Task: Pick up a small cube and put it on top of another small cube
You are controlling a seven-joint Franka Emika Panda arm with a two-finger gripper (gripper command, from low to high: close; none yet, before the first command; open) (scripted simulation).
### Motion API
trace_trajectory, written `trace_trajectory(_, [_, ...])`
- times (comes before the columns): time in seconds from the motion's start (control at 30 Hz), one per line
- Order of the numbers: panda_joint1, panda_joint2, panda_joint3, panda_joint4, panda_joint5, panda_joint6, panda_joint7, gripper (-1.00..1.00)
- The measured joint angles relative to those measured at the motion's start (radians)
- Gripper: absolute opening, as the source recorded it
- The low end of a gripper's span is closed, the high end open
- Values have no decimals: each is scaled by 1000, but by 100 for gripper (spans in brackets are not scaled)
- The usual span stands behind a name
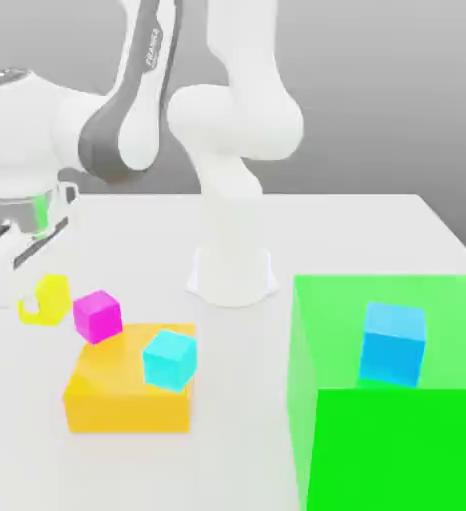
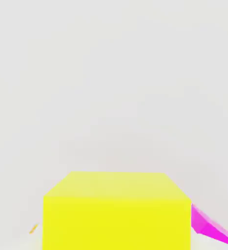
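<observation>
**Task status**

1. Grasp: judged complete. The end effector (image 1: 25,248) is clenched, and the yellow cube (image 1: 47,297) sits directly below the hand at the exterior view's left. The contact between fingers and cube is not clearly resolved, so the hold on the yellow cube is a judgement based on the cube's position under the hand and its closeness to the hand camera.
2. Lift: not confirmed. The yellow cube appears at about the same level as the magenta cube (image 1: 97,315) just beside it. Clearance from the tabletop (image 1: 356,230) cannot be determined.
3. Transfer and placement: outstanding. The yellow cube is not on top of any other cube. The magenta cube is the nearest candidate base and has nothing on top.

**View comparison**

- Exterior view: shows the arm (image 1: 227,120) and the full layout. A cyan cube (image 1: 169,359) rests on the orange block (image 1: 117,394), near the magenta cube. A blue cube (image 1: 393,344) rests on the large green block (image 1: 396,439), well apart at the exterior view's right.
- Hand view: shows the yellow cube (image 2: 116,215) close up, centred under the camera, with an edge of the magenta cube (image 2: 211,227) beside it. This confirms the alignment of hand and cube, which the exterior view renders less clearly.
</observation>
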Motion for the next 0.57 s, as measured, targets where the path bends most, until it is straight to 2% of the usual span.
trace_trajectory(0.27, [-33, -271, 43, -124, 7, -147, 127, -100])
trace_trajectory(0.47, [-36, -110, 43, -178, 8, 68, 137, -100])
trace_trajectory(0.5, [-35, -88, 42, -183, 8, 94, 137, 100])
trace_trajectory(0.57, [-35, -88, 42, -183, 8, 94, 137, 100])
